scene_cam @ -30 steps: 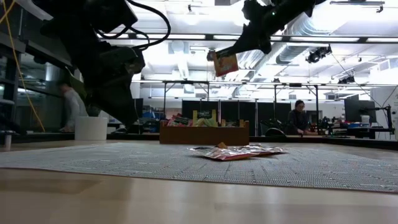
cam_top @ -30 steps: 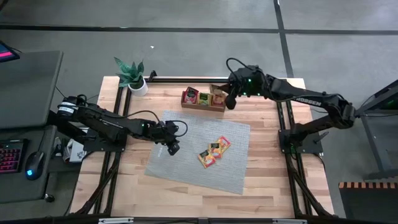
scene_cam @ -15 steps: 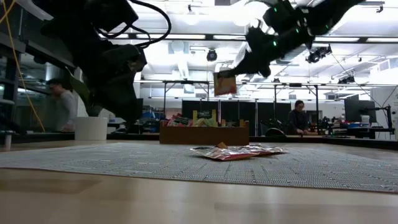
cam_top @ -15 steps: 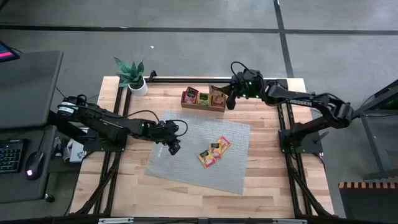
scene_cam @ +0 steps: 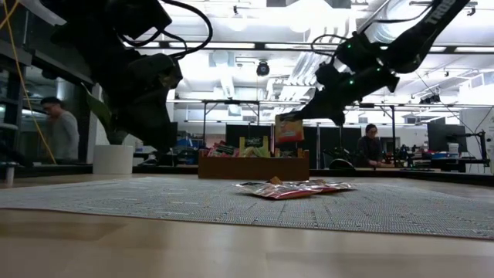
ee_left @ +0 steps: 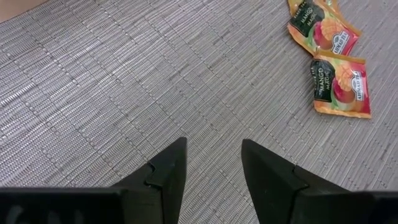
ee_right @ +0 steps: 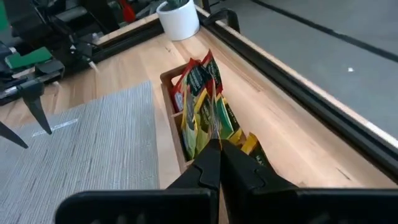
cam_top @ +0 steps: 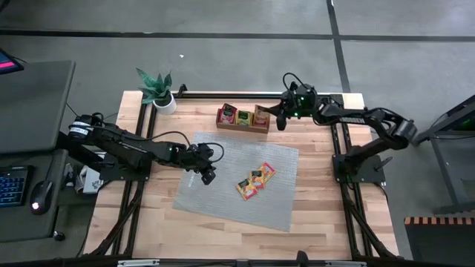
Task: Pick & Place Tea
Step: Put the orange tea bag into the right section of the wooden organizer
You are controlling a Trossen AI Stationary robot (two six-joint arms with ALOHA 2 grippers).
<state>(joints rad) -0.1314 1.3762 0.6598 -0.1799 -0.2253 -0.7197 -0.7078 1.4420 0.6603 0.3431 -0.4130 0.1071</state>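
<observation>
The right gripper (cam_top: 280,119) is hanging over the right end of the brown wooden three-compartment tray (cam_top: 243,127) at the far side of the pale wooden table (cam_top: 319,215), its dark fingers pressed together on the top edge of a small flat orange-and-green tea sachet (scene_cam: 289,130). In the low view that sachet is dangling upright just above the tray's rim (scene_cam: 253,167), not resting inside it. The right wrist view is showing the pinched sachet (ee_right: 214,121) directly over the tray's end compartment, with more red, green and yellow sachets standing on edge (ee_right: 198,81) in the compartments beyond, and a white pot with a green plant (cam_top: 163,99) standing at the table's far left corner. The left gripper (cam_top: 207,176) is hovering low over the left part of the large grey woven mat (cam_top: 223,200), its two fingers spread apart and holding nothing; the left wrist view is showing bare mat weave between the fingertips (ee_left: 176,163). A small cluster of orange and red flat square sachets (cam_top: 256,180) is lying on the mat near its middle, well apart from the left gripper, and two of them, printed with mango pictures (ee_left: 339,84), are overlapping slightly. In the low view a person (scene_cam: 58,135) is standing in the room behind the table, and another (scene_cam: 370,145) is sitting farther back.
</observation>
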